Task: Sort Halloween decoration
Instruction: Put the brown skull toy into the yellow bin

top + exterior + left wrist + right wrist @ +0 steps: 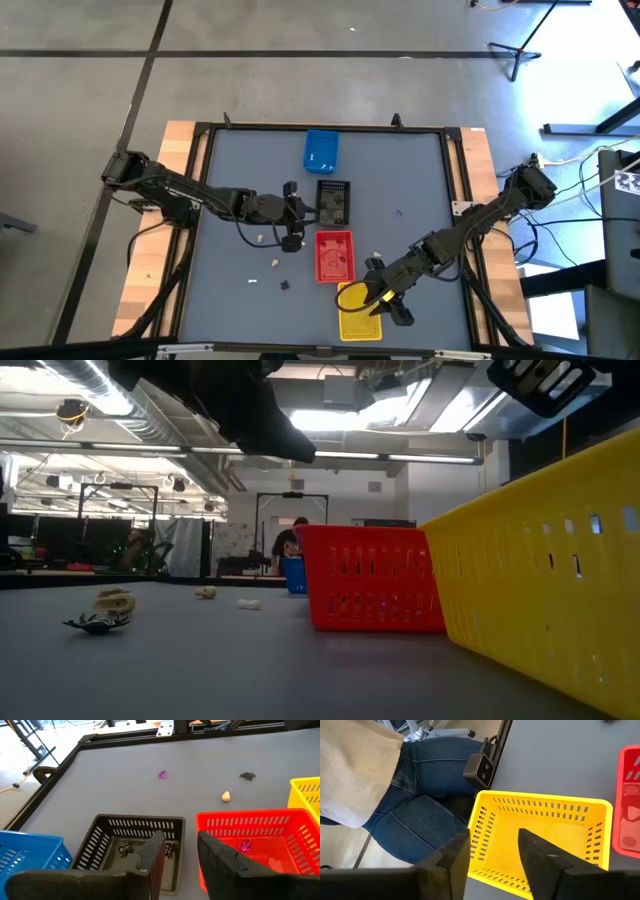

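Note:
Small decoration pieces lie on the grey table: a cream skull (115,600), a black spider (95,623), and cream bits (262,240) (276,263). Farther off are a purple piece (162,775), a cream one (226,796) and a dark one (247,776). Dark spiders (125,849) lie in the black tray (333,200), and a purple piece (245,845) lies in the red tray (334,255). My left gripper (180,855) hovers open at the black tray's left side, holding nothing. My right gripper (492,852) hangs open over the yellow tray (360,310), also holding nothing.
A blue tray (321,150) stands at the far side, in line with the black, red and yellow trays. A raised dark frame (205,130) rims the table. A person in jeans (415,795) sits at the near edge, beside a small camera (480,770).

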